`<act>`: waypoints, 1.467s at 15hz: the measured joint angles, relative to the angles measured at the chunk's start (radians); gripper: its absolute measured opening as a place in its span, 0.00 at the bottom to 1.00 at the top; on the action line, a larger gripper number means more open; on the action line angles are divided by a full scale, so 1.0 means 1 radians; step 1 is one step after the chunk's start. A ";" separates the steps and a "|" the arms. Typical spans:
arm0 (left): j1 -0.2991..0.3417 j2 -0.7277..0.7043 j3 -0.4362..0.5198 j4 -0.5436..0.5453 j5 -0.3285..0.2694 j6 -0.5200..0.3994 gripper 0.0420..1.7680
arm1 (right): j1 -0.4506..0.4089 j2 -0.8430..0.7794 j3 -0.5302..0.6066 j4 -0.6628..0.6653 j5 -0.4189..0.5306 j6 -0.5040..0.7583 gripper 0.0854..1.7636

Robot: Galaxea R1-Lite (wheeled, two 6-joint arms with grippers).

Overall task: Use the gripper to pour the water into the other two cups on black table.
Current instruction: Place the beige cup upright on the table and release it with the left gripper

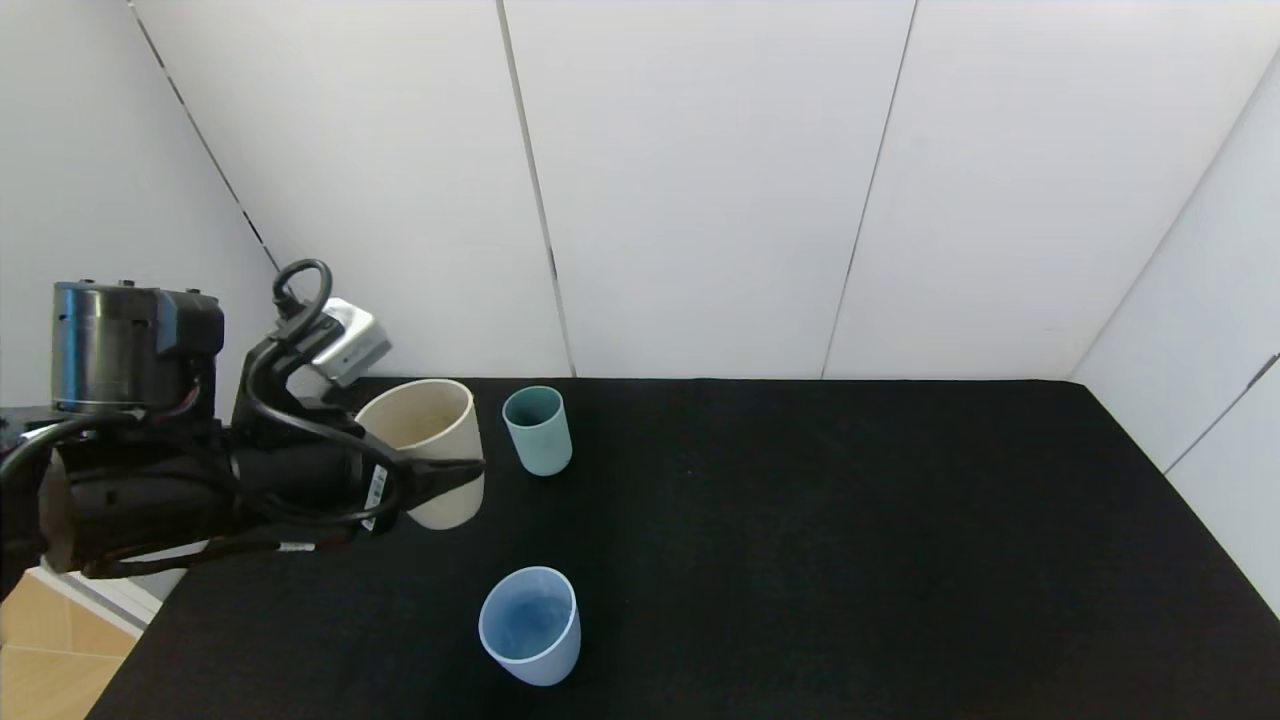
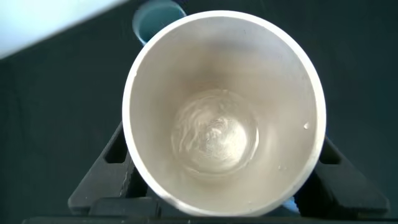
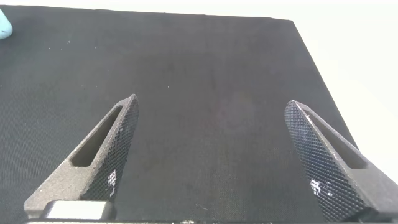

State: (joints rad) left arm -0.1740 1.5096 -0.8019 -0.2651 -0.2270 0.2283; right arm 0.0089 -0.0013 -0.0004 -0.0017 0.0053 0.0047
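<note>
Left wrist view: left gripper point(image 1: 455, 480) clamps beige tumbler point(image 2: 224, 112), water point(image 2: 214, 138) inside.

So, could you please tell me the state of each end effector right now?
Left end effector: closed on the beige cup.
Right end effector: open, holding nothing, above the black table.

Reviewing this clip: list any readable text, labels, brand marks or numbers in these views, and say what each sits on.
No text can be read in any view.
White labels on the left gripper cables near the beige cup: print too small to read.
White specks on the right gripper fingers: not legible.
Teal-green cup, light blue cup, black table and wall panels: no markings seen.
</note>
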 joint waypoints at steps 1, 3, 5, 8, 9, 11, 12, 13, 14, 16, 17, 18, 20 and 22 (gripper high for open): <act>0.016 0.009 0.027 -0.080 -0.001 -0.037 0.70 | 0.000 0.000 0.000 0.000 0.000 0.000 0.97; 0.065 0.036 0.076 -0.200 -0.001 -0.065 0.70 | 0.000 0.000 0.000 0.000 0.000 0.000 0.97; 0.110 0.073 0.105 -0.280 0.000 -0.081 0.70 | 0.000 0.000 0.000 0.000 0.001 0.000 0.97; 0.159 0.133 0.127 -0.381 -0.001 -0.118 0.70 | 0.000 0.000 0.000 0.000 0.000 0.000 0.97; 0.171 0.152 0.136 -0.405 -0.002 -0.118 0.70 | 0.000 0.000 0.000 0.001 0.000 0.000 0.97; 0.186 0.194 0.148 -0.440 -0.002 -0.118 0.70 | 0.000 0.000 0.000 0.001 0.000 0.000 0.97; 0.189 0.214 0.151 -0.446 -0.002 -0.118 0.70 | 0.000 0.000 0.000 0.000 0.000 0.000 0.97; 0.190 0.236 0.151 -0.449 -0.001 -0.118 0.70 | 0.000 0.000 0.000 0.000 0.000 0.000 0.97; 0.191 0.259 0.151 -0.454 -0.001 -0.119 0.70 | 0.000 0.000 0.000 0.001 0.000 0.000 0.97; 0.194 0.319 0.145 -0.508 0.001 -0.121 0.70 | 0.000 0.000 0.000 0.000 0.000 0.000 0.97; 0.195 0.354 0.145 -0.562 0.002 -0.121 0.70 | 0.000 0.000 0.000 0.000 0.000 0.000 0.97; 0.196 0.389 0.146 -0.627 0.003 -0.124 0.70 | 0.000 0.000 0.000 0.000 0.000 0.000 0.97; 0.198 0.449 0.152 -0.676 0.006 -0.138 0.70 | 0.000 0.000 0.000 0.000 0.000 -0.001 0.97; 0.199 0.483 0.153 -0.677 0.006 -0.140 0.70 | 0.000 0.000 0.000 0.000 0.000 0.000 0.97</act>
State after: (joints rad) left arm 0.0253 1.9921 -0.6489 -0.9423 -0.2213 0.0883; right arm 0.0089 -0.0013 -0.0004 -0.0013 0.0053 0.0047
